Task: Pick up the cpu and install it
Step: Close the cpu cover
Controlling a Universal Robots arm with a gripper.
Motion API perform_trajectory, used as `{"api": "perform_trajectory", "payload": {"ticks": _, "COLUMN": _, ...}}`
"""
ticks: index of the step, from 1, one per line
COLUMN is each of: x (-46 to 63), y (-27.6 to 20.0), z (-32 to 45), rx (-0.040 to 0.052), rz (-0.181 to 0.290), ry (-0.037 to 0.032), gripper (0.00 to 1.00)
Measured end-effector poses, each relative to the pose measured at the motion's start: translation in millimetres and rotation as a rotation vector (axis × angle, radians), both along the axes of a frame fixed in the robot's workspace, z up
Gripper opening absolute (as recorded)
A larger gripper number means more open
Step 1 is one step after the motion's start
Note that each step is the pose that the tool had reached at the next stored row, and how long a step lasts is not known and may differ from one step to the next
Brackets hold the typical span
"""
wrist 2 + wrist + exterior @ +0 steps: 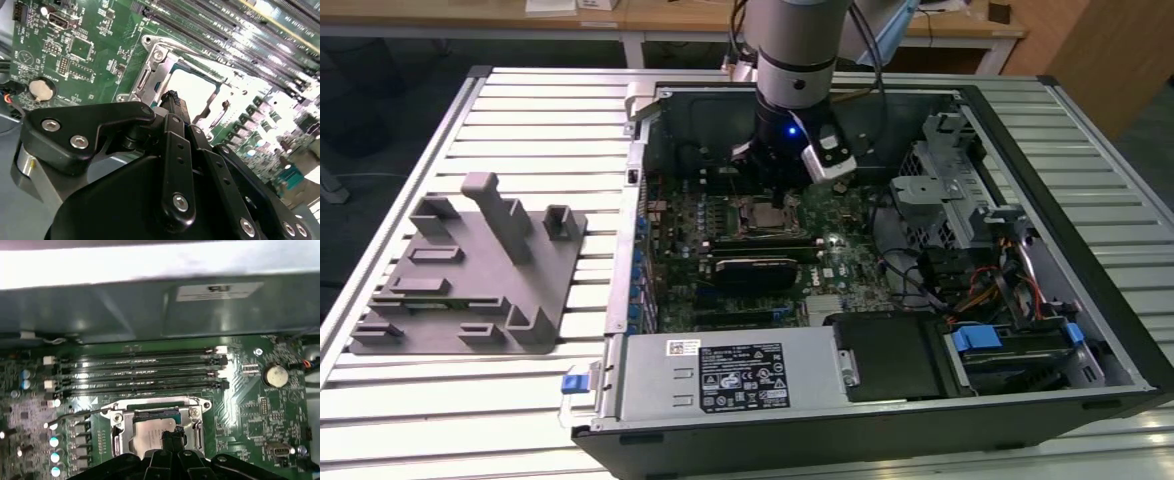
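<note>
The cpu [148,434] lies flat inside the metal socket frame [116,426] on the green motherboard [260,410], its silvery top showing. In the second wrist view the cpu [192,90] glares white inside the same frame [150,55]. My gripper [173,436] hangs right over one side of the chip, its black fingertips [173,100] pressed together with nothing between them. In the exterior view the gripper [781,192] reaches down into the open computer case, just above the socket [767,215].
Memory slots [145,372] run beside the socket, and a coin battery [275,374] sits on the board. The case wall [150,310] stands close behind. A grey tray with upright posts [467,270] lies on the slatted table at the exterior view's left. Drive bays and cables [961,230] fill the right.
</note>
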State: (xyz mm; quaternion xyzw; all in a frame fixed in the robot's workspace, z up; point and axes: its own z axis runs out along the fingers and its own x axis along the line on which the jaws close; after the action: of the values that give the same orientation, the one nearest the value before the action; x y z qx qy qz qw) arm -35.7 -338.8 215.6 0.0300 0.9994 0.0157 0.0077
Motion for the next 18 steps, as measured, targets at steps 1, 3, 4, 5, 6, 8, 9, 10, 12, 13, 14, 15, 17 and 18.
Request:
{"api": "perform_trajectory", "payload": {"ticks": 1, "x": -1.1, "y": 0.0, "z": -0.3, "rx": -0.0054, "rz": 0.001, "ry": 0.0, "gripper": 0.11}}
{"api": "perform_trajectory", "payload": {"ticks": 3, "x": -3.5, "y": 0.0, "z": -1.1, "rx": -0.0106, "rz": 0.001, "ry": 0.0, "gripper": 0.11}}
{"api": "perform_trajectory", "payload": {"ticks": 4, "x": -4.4, "y": -0.1, "z": -1.6, "rx": -0.0113, "rz": 0.001, "ry": 0.0001, "gripper": 0.11}}
{"api": "perform_trajectory", "payload": {"ticks": 5, "x": -5.5, "y": -0.1, "z": -2.0, "rx": -0.0118, "rz": 0.001, "ry": 0.0001, "gripper": 0.11}}
{"api": "perform_trajectory", "payload": {"ticks": 6, "x": -6.7, "y": -0.1, "z": -2.6, "rx": -0.0122, "rz": 0.001, "ry": 0.0, "gripper": 0.11}}
{"api": "perform_trajectory", "payload": {"ticks": 8, "x": -10.2, "y": -0.1, "z": -3.9, "rx": -0.0129, "rz": 0.001, "ry": 0.0001, "gripper": 0.11}}
{"api": "perform_trajectory", "payload": {"ticks": 9, "x": -12.2, "y": -0.1, "z": -4.5, "rx": -0.0133, "rz": 0.001, "ry": 0.0001, "gripper": 0.11}}
{"api": "perform_trajectory", "payload": {"ticks": 10, "x": -14.4, "y": -0.1, "z": -5.2, "rx": -0.0136, "rz": 0.001, "ry": 0.0001, "gripper": 0.11}}
{"api": "perform_trajectory", "payload": {"ticks": 12, "x": -19.3, "y": -0.1, "z": -6.5, "rx": -0.0141, "rz": 0.001, "ry": 0.0, "gripper": 0.11}}
{"api": "perform_trajectory", "payload": {"ticks": 13, "x": -21.5, "y": -0.1, "z": -7.0, "rx": -0.0142, "rz": 0.001, "ry": 0.0, "gripper": 0.11}}
{"api": "perform_trajectory", "payload": {"ticks": 14, "x": -23.6, "y": -0.1, "z": -7.5, "rx": -0.0141, "rz": 0.001, "ry": 0.0, "gripper": 0.11}}
{"api": "perform_trajectory", "payload": {"ticks": 15, "x": -25.7, "y": 0.0, "z": -8.0, "rx": -0.0141, "rz": 0.001, "ry": 0.0, "gripper": 0.11}}
{"api": "perform_trajectory", "payload": {"ticks": 17, "x": -29.8, "y": -0.1, "z": -8.9, "rx": -0.0142, "rz": 0.001, "ry": 0.0, "gripper": 0.11}}
{"api": "perform_trajectory", "payload": {"ticks": 18, "x": -31.5, "y": -0.1, "z": -9.3, "rx": -0.0141, "rz": 0.001, "ry": 0.0, "gripper": 0.11}}
